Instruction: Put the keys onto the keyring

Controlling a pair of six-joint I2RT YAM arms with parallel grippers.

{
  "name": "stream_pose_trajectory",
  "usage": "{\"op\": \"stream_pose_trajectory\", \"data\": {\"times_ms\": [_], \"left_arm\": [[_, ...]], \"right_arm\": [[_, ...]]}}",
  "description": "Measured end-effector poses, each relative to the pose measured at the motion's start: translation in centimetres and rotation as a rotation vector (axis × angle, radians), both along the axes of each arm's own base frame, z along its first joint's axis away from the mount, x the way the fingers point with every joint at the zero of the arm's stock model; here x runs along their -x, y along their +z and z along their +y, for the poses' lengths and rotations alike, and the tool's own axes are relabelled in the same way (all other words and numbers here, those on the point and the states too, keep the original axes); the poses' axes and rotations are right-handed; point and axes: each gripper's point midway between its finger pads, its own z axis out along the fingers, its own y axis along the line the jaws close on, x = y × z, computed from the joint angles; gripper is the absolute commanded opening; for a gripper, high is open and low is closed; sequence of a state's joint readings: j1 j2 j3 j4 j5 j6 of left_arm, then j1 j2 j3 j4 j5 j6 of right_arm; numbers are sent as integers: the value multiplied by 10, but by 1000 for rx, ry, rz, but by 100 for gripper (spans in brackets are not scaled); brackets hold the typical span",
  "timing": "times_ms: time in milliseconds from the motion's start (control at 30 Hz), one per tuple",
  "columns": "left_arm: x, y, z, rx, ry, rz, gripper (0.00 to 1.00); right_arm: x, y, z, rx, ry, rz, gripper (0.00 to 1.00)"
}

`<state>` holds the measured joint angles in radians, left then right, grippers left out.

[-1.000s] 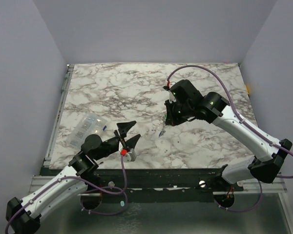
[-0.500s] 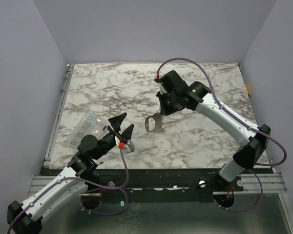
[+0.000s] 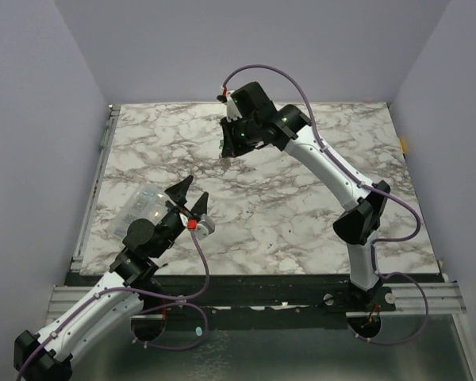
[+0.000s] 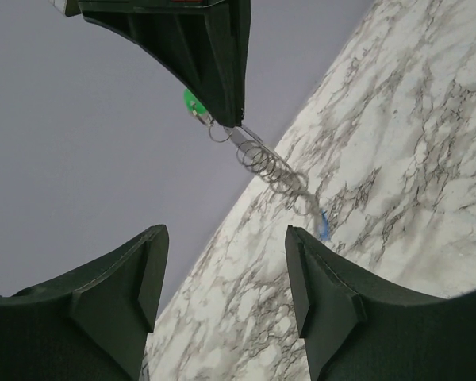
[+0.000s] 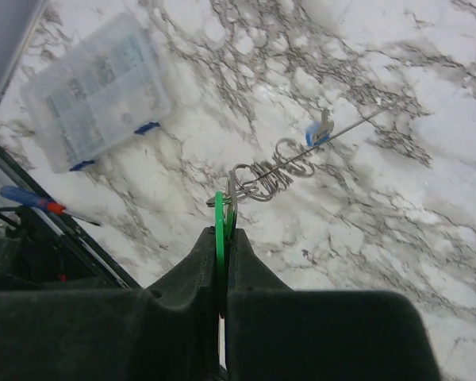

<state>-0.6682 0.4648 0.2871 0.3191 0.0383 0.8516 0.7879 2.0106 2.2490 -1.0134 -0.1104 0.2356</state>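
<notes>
Quickly move the silvery metal keyring loops (image 5: 270, 178), right fingers (image 5: 186, 274) pinched shut on the tiny mint-green plastic key (image 5: 220, 218), left fingers (image 4: 115, 278) open, empty.

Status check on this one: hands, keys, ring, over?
Right hand shut on green key, above the far table. Keyring and blue key dangle from it. Left hand open, empty. Clear box sits aside; nothing between hands.

green key (image 5: 219, 228), blue key (image 5: 313, 133), silvery keyring (image 5: 263, 184), grey-veined white marble table (image 5: 397, 206), clear blue-clipped box (image 5: 95, 91)
</notes>
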Motion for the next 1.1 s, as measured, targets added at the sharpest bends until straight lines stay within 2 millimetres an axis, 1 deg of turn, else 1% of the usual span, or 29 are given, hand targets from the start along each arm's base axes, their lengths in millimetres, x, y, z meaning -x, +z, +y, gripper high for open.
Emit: {"op": "stream_pose_trajectory", "data": {"times_ms": [100,267,333,400,500,567,633,667,733,967,1033,1100], "left_arm": [[-1,1,1,7,6,0,65],[-2,6,6,27,29,-11,65],[-2,9,8,37,43,-17,65],[-3,11,10,44,51,-21,65],[-3,12,10,54,53,-23,65],[-3,12,10,57,53,-22,65],[-3,13,10,58,52,-22,65],[-3,12,10,59,52,-21,65],[-3,12,10,61,52,-20,65],[-3,13,10,67,51,-17,65],[-3,13,10,68,50,-16,65],[-3,12,9,69,49,-14,65]], "right_arm": [[-2,3,17,-62,29,23,1],[1,0,43,-158,92,67,1],[3,-6,51,-188,129,71,1],[10,-23,52,-195,163,85,0],[29,-72,39,-144,202,152,0],[37,-102,30,-91,214,196,1],[43,-121,22,-46,225,221,0],[44,-125,19,-31,228,222,1],[42,-128,16,-13,231,203,1],[36,-129,-1,52,213,135,1],[35,-132,-9,74,193,126,1],[40,-138,-22,103,167,135,1]]}}
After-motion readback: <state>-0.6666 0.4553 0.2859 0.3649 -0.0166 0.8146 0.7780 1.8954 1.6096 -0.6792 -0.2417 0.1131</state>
